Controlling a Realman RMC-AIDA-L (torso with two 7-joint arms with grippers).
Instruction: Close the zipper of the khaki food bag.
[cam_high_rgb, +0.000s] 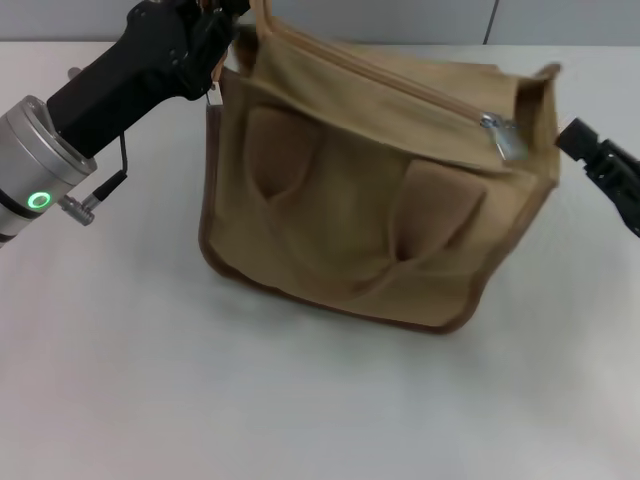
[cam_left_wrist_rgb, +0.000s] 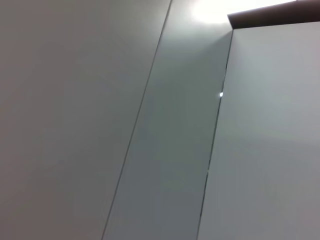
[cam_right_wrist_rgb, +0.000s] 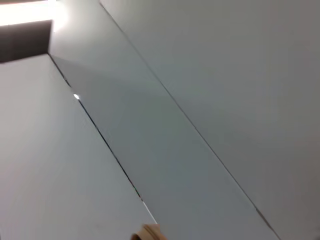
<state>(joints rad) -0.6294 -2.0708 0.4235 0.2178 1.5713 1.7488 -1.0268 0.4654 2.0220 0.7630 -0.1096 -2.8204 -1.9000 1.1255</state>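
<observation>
While the white table (cam_high_rgb: 120, 390) takes up most of the head view, the khaki food bag (cam_high_rgb: 370, 200) sits upright around the middle of it, tilted a bit, front pockets facing the cam. Left arm comes in from the left side w/ its left gripper (cam_high_rgb: 215, 35) up against the bag's top left corner, by a handle; looks clamped on the fabric there but fingers are mostly hidden so can't tell tbh. Right gripper (cam_high_rgb: 590, 150) hangs just beside the bag's right edge, not touching, can't tell its jaws either. Zipper (cam_high_rgb: 420, 90) runs along the top, silver pull tab (cam_high_rgb: 505, 140) sitting near the right end. Both wrist cams just show grey wall panels.
</observation>
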